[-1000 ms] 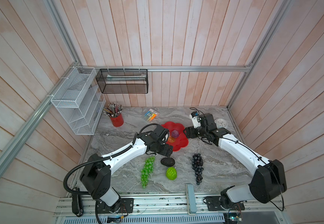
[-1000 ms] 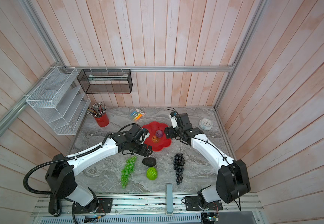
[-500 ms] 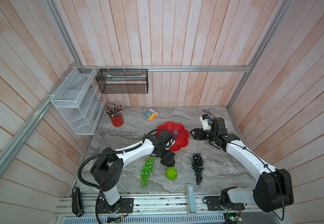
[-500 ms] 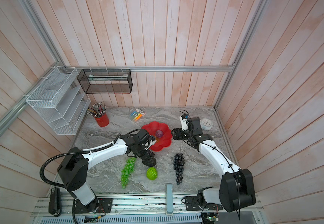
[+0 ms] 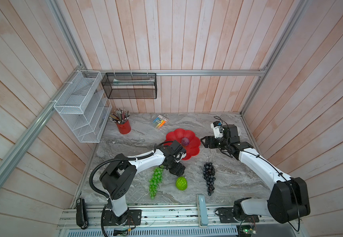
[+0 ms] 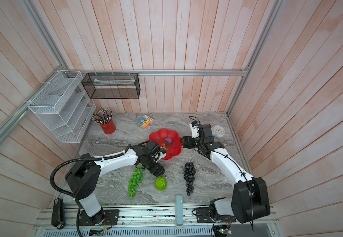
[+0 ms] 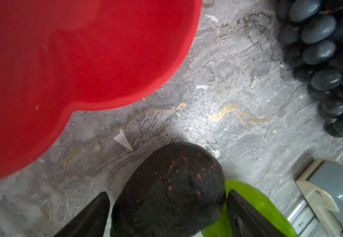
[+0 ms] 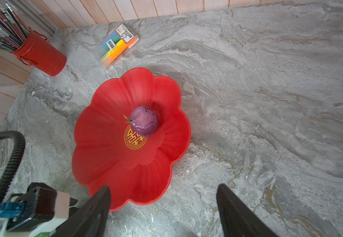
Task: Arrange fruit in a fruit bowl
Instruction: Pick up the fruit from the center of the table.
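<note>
– While the left jaws sit spread either side of the avocado (image 7: pixel 168 190) (gap showing on one side, so no pinch), it's lying on the table (image 5: pixel 238 180) right by the bumpy lime-green fruit (image 5: pixel 181 183).

– Yeah, right jaws are spread too, holding nothing, just beside the fruit bowl (image 8: pixel 109 164). Only the small purple fruit (image 8: pixel 144 120) is in it; green grape bunch (image 5: pixel 155 180) and dark grape bunch (image 5: pixel 209 176) are on the table.

Bright even light, soft shadows, both top views sharp w/ wide-angle stretch at frame edges, left wrist cam: fruit bowl (image 7: pixel 88 61) blurred close-up, pale glare on tabletop (image 7: pixel 187 131)
</note>
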### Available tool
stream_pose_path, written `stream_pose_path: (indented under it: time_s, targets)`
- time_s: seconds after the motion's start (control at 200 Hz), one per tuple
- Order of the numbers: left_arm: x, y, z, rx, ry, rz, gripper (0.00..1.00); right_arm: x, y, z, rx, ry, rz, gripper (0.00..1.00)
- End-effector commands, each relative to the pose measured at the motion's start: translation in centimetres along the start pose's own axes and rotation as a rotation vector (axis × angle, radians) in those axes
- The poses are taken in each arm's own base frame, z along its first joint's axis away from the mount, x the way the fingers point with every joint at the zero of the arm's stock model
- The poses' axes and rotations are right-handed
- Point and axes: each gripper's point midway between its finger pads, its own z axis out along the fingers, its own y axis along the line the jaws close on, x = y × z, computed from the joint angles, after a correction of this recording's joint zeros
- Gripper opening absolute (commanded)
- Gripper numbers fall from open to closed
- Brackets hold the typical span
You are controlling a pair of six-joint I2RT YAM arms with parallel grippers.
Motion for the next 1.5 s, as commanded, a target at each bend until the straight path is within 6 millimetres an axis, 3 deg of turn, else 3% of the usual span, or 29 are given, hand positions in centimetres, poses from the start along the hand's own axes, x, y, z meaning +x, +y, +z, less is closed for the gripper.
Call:
stream_pose_path:
  time_s: [0.0,0.225,0.36,0.57,0.69,0.835,1.05,1.13,1.275,1.495]
  targets:
    - [0.0,-0.1,1.0,0.008,-0.007,0.011,0.91,-0.1,-0.1,0.5,-0.002,0.002,-0.005,0.81]
    - [0.1,0.0,1.2,0.004,-0.016,0.002,0.82,0.2,-0.2,0.5,0.002,0.006,-0.008,0.81]
    - [0.1,0.1,1.3,0.001,-0.02,-0.022,0.68,0.3,-0.2,0.7,0.003,0.007,-0.005,0.81]
    - [0.4,0.3,0.9,-0.013,-0.027,-0.04,0.54,0.2,-0.2,0.7,0.001,0.005,-0.006,0.81]
    - [-0.6,0.5,-0.6,-0.03,-0.081,-0.057,0.5,0.0,-0.2,0.7,-0.002,-0.003,-0.004,0.8]
    - [-1.5,0.7,-3.2,-0.044,-0.14,-0.082,0.36,-0.5,0.1,0.7,-0.012,-0.013,-0.004,0.79]
    - [-1.7,0.3,-7.9,-0.004,-0.184,-0.127,0.36,-2.5,0.9,-0.3,-0.03,-0.079,-0.002,0.78]
    - [-3.0,0.2,-9.8,0.025,-0.237,-0.162,0.36,-2.8,1.2,-0.4,-0.043,-0.089,0.0,0.78]
    - [-7.3,1.5,-12.7,0.031,-0.335,-0.216,0.36,-3.4,2.5,-0.3,-0.017,-0.095,-0.055,0.76]
    - [-13.5,6.7,-12.3,-0.02,-0.403,-0.304,0.36,-3.6,5.9,-0.8,-0.038,-0.105,-0.138,0.77]
